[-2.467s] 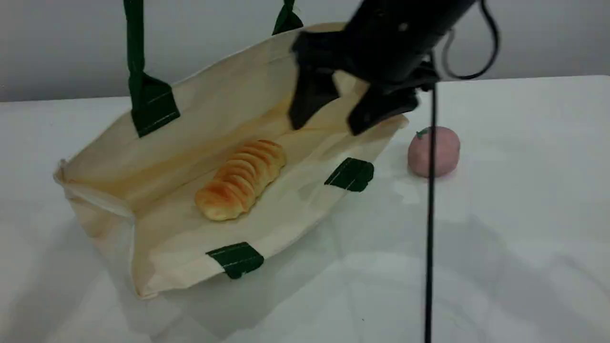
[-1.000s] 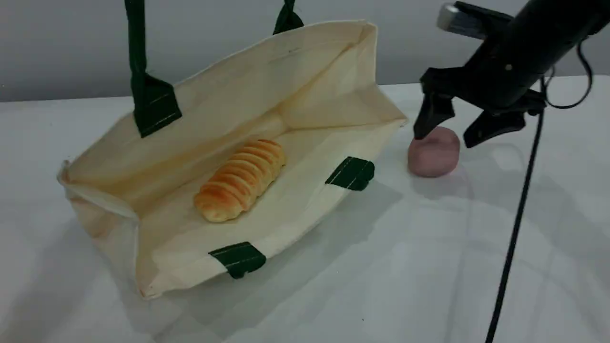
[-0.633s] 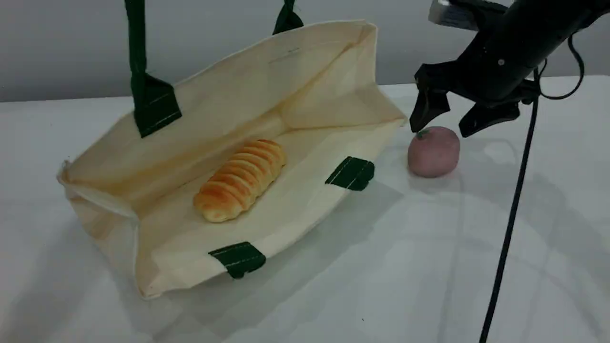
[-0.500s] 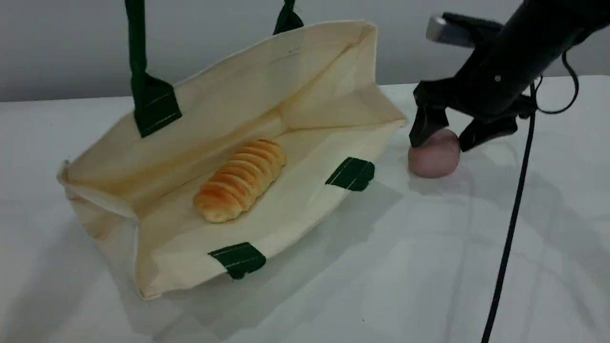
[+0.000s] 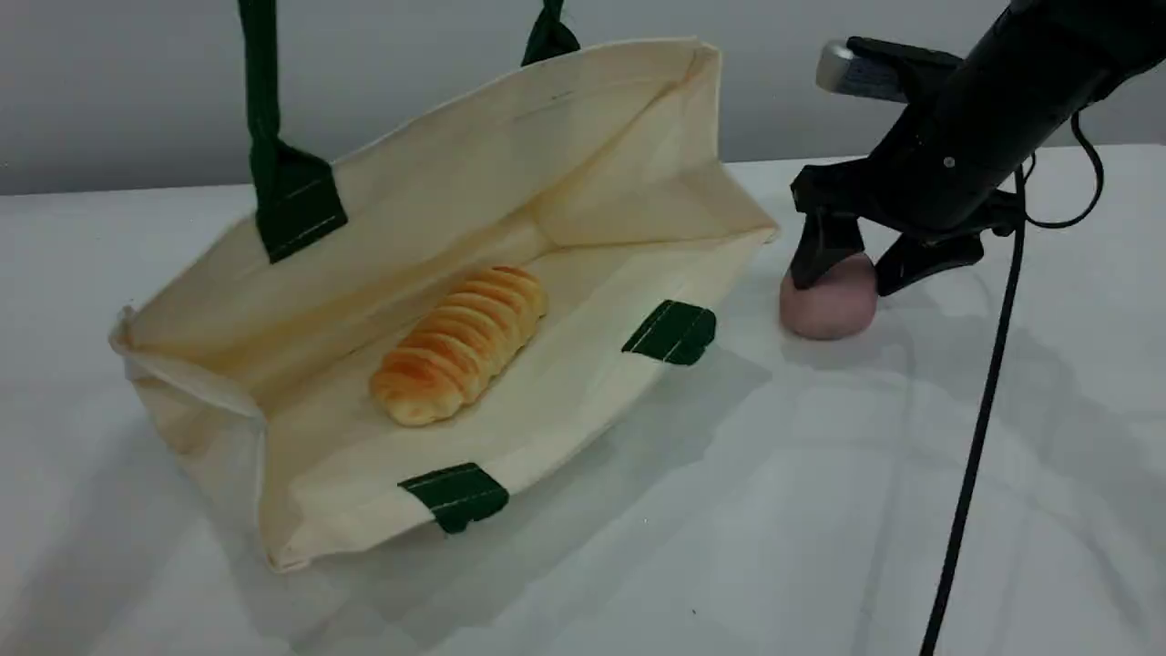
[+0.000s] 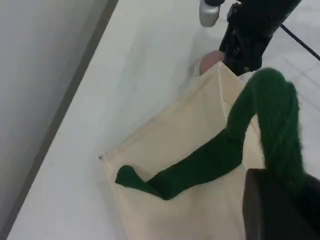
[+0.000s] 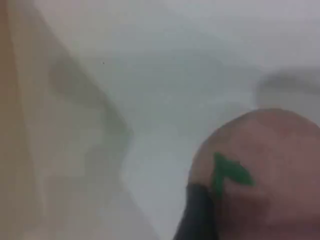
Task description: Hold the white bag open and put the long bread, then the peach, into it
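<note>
The white bag (image 5: 583, 155) lies open on its side, its mouth toward the camera. Its dark green handle (image 5: 260, 82) runs up out of the scene view. In the left wrist view my left gripper (image 6: 287, 187) is shut on that handle (image 6: 215, 160). The long bread (image 5: 460, 342) lies inside the bag on its lower wall. The pink peach (image 5: 833, 305) rests on the table just right of the bag. My right gripper (image 5: 847, 273) straddles it from above, a finger pressing on each side. The right wrist view shows one fingertip (image 7: 200, 215) against the peach (image 7: 270, 165) beside its green stem.
A black cable (image 5: 970, 474) hangs from the right arm down across the table's right side. The bag's side wall (image 5: 729, 219) stands close to the left of the peach. A grey wall (image 5: 118, 91) runs behind the table.
The right gripper left the bag's mouth, moved right and came down over the peach. Its fingers have narrowed onto the fruit. Bag, bread and left arm have not moved.
</note>
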Tool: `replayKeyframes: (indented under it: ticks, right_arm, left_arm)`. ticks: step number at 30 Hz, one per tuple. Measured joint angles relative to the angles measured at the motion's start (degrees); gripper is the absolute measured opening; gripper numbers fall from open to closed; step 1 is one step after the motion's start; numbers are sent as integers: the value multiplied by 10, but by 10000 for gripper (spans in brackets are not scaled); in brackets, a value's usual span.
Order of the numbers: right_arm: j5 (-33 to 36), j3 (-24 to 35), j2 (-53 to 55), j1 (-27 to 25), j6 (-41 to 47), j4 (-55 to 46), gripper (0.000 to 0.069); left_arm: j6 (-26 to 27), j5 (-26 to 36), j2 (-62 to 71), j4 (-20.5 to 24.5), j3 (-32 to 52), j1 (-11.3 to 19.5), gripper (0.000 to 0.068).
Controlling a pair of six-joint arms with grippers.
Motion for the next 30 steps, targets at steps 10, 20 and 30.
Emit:
replayKeyframes:
  ticks: [10, 20, 30]
  right_arm:
    - [12, 0, 0, 0, -4, -16, 124]
    - [62, 3, -36, -28, 10, -49, 42]
    - [69, 40, -133, -28, 41, -79, 38]
  left_arm:
    - [0, 0, 0, 0, 0, 0, 101]
    - [0, 0, 0, 0, 0, 0, 101]
    - [-11, 0, 0, 29, 0, 0, 101]
